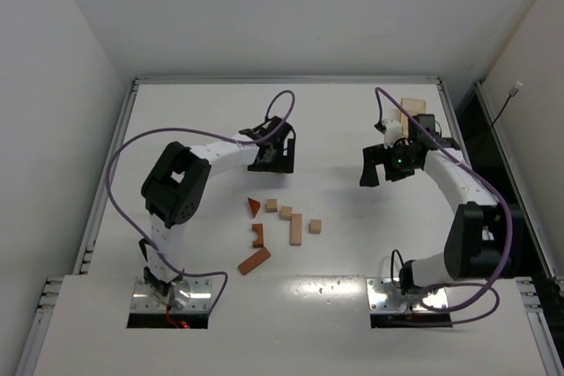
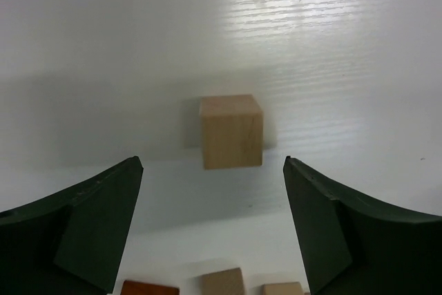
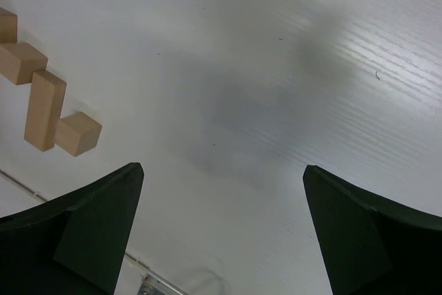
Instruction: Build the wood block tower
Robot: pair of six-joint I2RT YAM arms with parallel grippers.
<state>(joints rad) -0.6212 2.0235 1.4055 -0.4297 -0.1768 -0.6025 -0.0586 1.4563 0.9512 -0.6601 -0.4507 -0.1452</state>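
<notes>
- The left gripper [image 2: 212,162] was held over the far middle of the table [image 1: 352,129], with its fingers spread wide and nothing gripped.
- A tan cube [image 2: 231,131] lay on the table in line with the gap between the left fingers. Bare surface showed on either side of it, and neither finger touched it.
- In the top view this cube was hidden beneath the left gripper.
- The right gripper [image 3: 222,168] was fully spread above bare table on the right side and held nothing.
- The remaining wood blocks [image 1: 285,212] lay as loose single pieces at the table's centre, between the two arms and nearer the bases than both grippers.
- In this group, a red-brown triangle [image 1: 254,207] lay to the left of two tan cubes.
- A tan bar [image 1: 296,229] lay just beside a further tan cube [image 1: 315,226].
- A red-brown notched piece [image 1: 258,235] and a red-brown bar [image 1: 254,261] lay nearest the bases.
- No block rested on another, so the wood block tower had no course laid.
- A light-tan tray [image 1: 411,109] lay at the far right edge, behind the right arm.
</notes>
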